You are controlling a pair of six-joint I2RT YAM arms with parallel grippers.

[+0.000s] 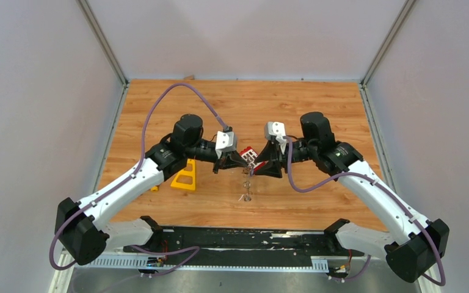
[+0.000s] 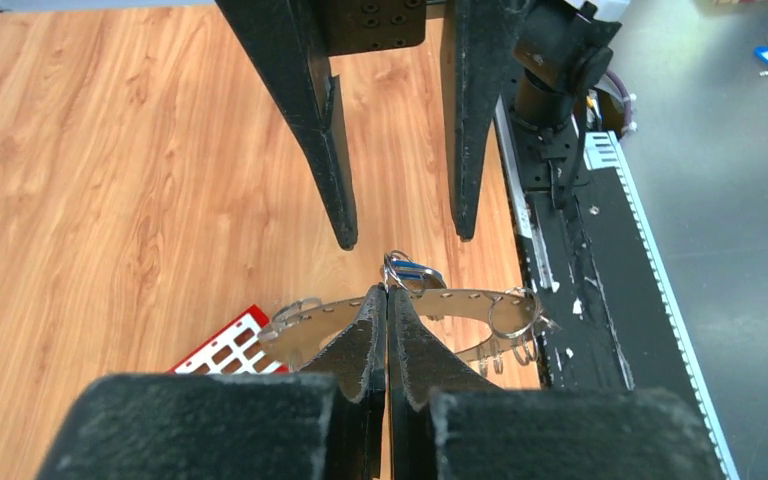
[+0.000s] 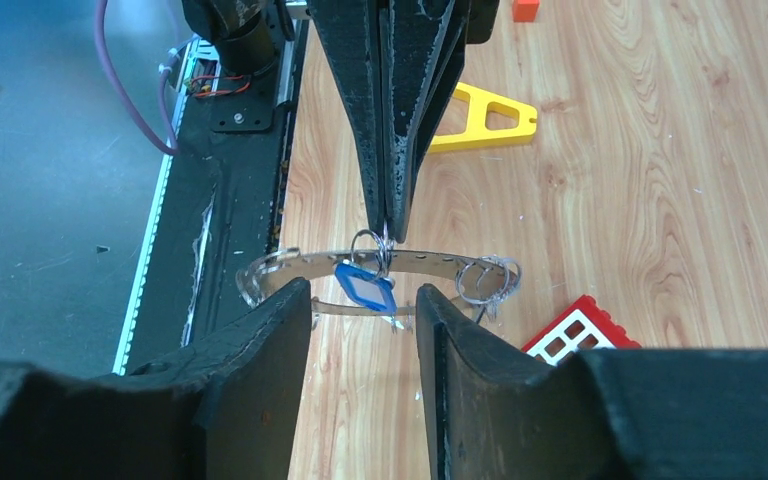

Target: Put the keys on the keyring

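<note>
Left pincer [image 2: 388, 300] clamped tight on keyring [image 3: 430, 259], holding it above bench [image 1: 317, 110] so I can thread | blue-headed key [image 3: 365, 288] hangs from keyring beside that grip | my right pincer [image 2: 405, 232] gapes astride key, gripping nothing

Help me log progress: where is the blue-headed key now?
In the right wrist view, the blue-headed key hangs at the keyring, just below the shut left gripper, inside the open right gripper.
</note>
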